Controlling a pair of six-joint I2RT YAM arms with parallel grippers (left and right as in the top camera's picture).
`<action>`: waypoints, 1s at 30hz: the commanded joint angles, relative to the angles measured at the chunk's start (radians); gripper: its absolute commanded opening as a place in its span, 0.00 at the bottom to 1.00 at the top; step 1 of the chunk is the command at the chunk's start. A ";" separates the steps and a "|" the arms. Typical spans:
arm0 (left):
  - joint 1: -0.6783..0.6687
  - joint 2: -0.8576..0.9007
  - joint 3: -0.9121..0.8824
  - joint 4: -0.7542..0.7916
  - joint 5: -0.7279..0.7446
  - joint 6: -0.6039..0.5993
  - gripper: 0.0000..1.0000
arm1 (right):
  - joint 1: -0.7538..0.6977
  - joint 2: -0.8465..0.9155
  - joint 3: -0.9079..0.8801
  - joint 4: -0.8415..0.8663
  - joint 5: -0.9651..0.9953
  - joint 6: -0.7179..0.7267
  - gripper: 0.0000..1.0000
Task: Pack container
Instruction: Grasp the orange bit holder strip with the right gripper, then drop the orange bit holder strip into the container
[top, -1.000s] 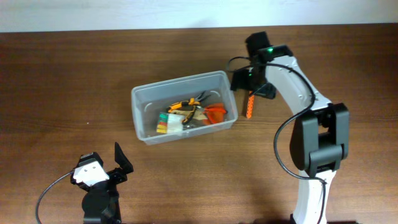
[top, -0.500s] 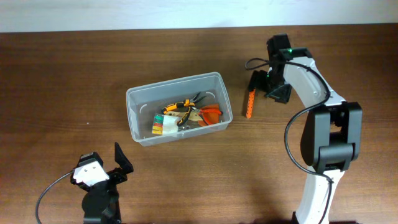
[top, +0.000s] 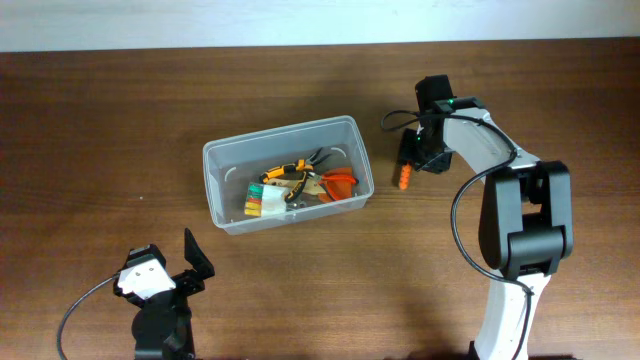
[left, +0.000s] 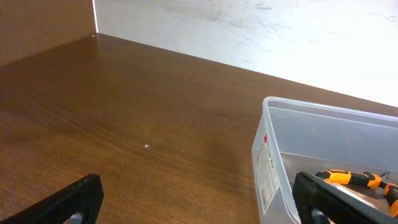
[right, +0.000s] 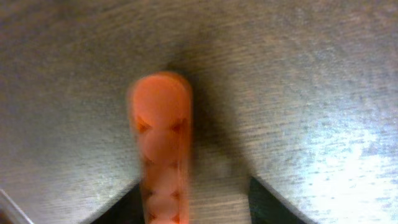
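The clear container (top: 280, 132) sits mid-table, holding orange-handled pliers (top: 290, 172), an orange piece (top: 342, 182) and a green, yellow and white item (top: 262, 196). To its right an orange studded stick (top: 403, 178) lies on the wood. My right gripper (top: 411, 156) hangs over the stick's far end. In the right wrist view the stick (right: 160, 143) runs between the jaws of that gripper (right: 194, 208), against the left finger, with a gap to the right finger. My left gripper (top: 176, 263) stands open near the front left, the container's wall (left: 268, 162) just ahead of it (left: 199, 205).
The brown wooden table (top: 120, 120) ends at a white wall along the back. The right arm's body and cable (top: 505, 230) reach in from the front right. The left arm's wrist reaches in at the front left edge.
My right gripper moved away from the container's right end, then settled over the orange stick, and its jaws have narrowed around it. The container shifted slightly left. The left arm is still.
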 joint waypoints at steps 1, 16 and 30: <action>-0.004 -0.004 -0.004 -0.001 -0.004 0.009 0.99 | 0.003 0.000 -0.030 0.004 -0.002 0.001 0.27; -0.004 -0.004 -0.004 -0.001 -0.004 0.009 0.99 | -0.013 -0.118 0.320 -0.213 -0.119 -0.206 0.04; -0.004 -0.004 -0.004 -0.001 -0.004 0.009 0.99 | 0.364 -0.093 0.500 -0.411 -0.185 -1.089 0.04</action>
